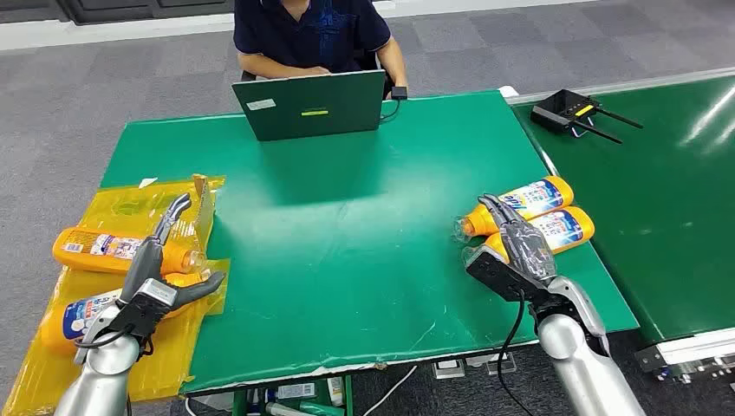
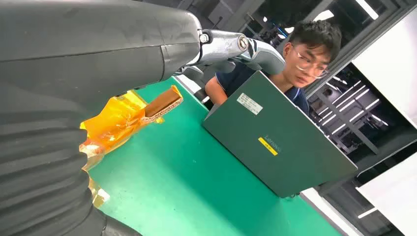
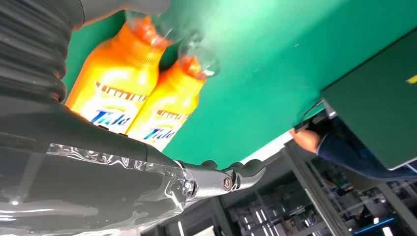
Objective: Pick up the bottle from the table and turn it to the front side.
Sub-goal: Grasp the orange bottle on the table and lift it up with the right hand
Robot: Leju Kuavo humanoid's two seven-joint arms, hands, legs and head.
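Two orange bottles with clear caps and blue-and-white labels lie side by side near the right edge of the green table (image 1: 347,225): a far bottle (image 1: 529,198) and a near bottle (image 1: 568,227). In the right wrist view they show as one bottle (image 3: 115,78) and the other bottle (image 3: 169,105), caps pointing toward the table's middle. My right hand (image 1: 516,247) hovers over the near bottle's cap end with fingers stretched out and holds nothing. My left hand (image 1: 160,269) is open, fingers spread, above the yellow bags at the left.
Two more orange bottles, one (image 1: 95,247) and another (image 1: 82,314), lie on yellow plastic bags (image 1: 130,204) at the left edge. A person (image 1: 312,35) sits behind a green laptop (image 1: 312,104) at the far side. A black antenna device (image 1: 568,111) lies on the neighbouring green table (image 1: 676,191).
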